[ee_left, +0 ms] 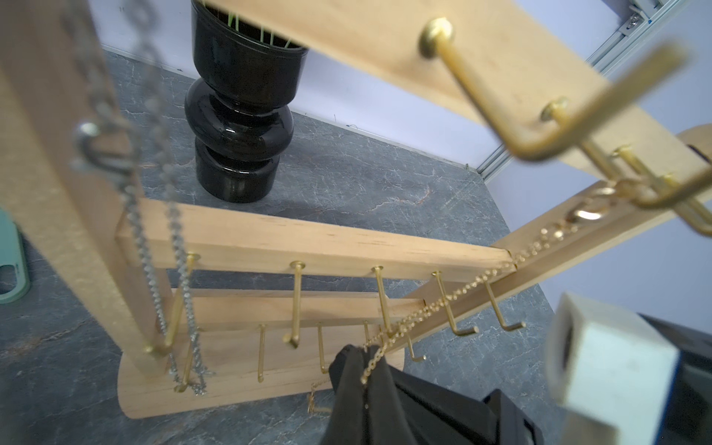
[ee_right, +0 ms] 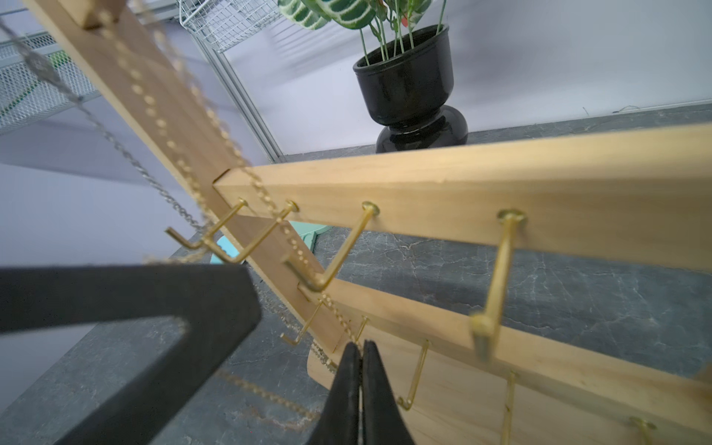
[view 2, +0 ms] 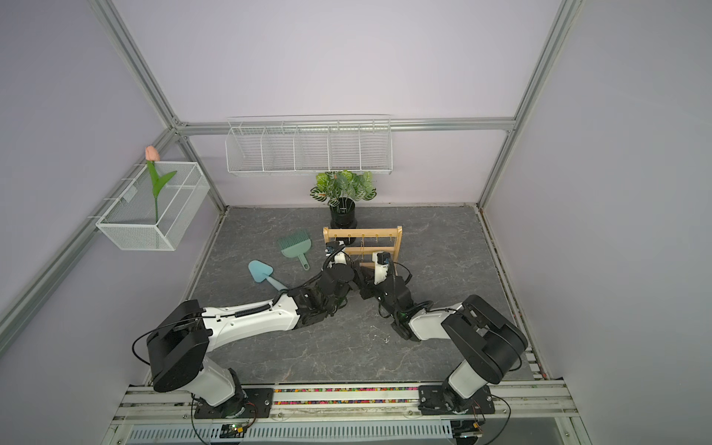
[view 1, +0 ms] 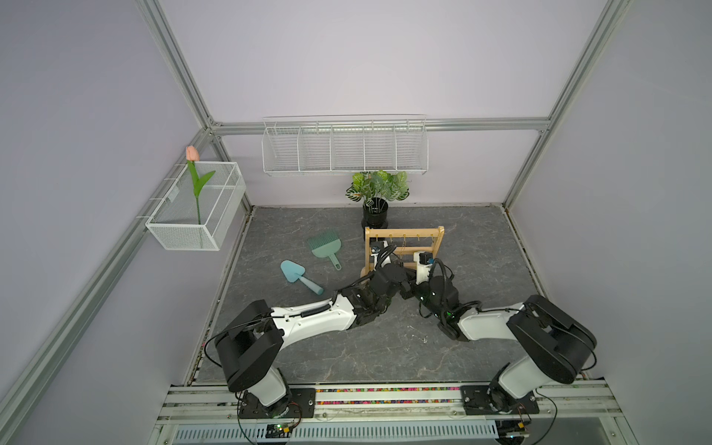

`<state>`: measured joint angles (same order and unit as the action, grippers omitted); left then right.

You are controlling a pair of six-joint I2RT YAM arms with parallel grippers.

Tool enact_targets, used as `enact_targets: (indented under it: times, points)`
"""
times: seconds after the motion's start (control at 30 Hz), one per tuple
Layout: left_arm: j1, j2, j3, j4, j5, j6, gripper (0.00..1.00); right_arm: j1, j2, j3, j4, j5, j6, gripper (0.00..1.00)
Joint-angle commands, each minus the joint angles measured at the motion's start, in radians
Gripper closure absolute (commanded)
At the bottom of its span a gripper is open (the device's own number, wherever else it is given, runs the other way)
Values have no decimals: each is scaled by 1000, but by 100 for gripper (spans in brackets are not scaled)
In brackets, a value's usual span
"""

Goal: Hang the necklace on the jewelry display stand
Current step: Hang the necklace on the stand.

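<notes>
gold chain links sit pinched between the black pads of your left gripper (ee_left: 360,362). its jaws are pressed together on the necklace (ee_left: 454,294), and a short tail spills over the tips. your right gripper (ee_right: 360,350) has its jaws flat against each other as well. the necklace (ee_right: 269,210) runs straight down into those tips, so it looks clamped there, though the pinch point itself is too small to be sure of.

from the left fingers the chain climbs in a fairly straight slant, up and away toward the top crossbar (ee_left: 385,50) of the jewelry display stand (ee_left: 308,246). its clasp end lies among the blurred hooks (ee_left: 512,142); whether it is seated on one cannot be told from here. that slant is the necklace's long axis: low at your fingers, high at the stand.

both grippers are close in front of the stand (view 1: 404,232), the left by its left upright, the right toward its right half, and neither is clearly nearer the upper hooks. the stand's long axis runs across the table (view 1: 385,354), roughly parallel to the back wall, and its hooks point out toward your arms with upturned tips. so the coming move, as it looks, turns on carrying the chain up and over a hook tip, then easing it down behind. a silver chain (ee_left: 154,269) hangs by the left upright, so keep clear of it.
</notes>
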<state>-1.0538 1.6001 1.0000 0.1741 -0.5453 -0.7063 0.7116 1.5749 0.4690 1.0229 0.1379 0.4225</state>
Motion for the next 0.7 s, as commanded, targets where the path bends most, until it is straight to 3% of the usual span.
enact_targets:
  times: [0.0,0.67]
  points:
    - [3,-25,-12,-1,-18,-20,100,7,-47,-25,57,-29,4,93]
    - [3,-35,-11,-32,-41,-33,100,8,-156,-82,-14,-70,30,93]
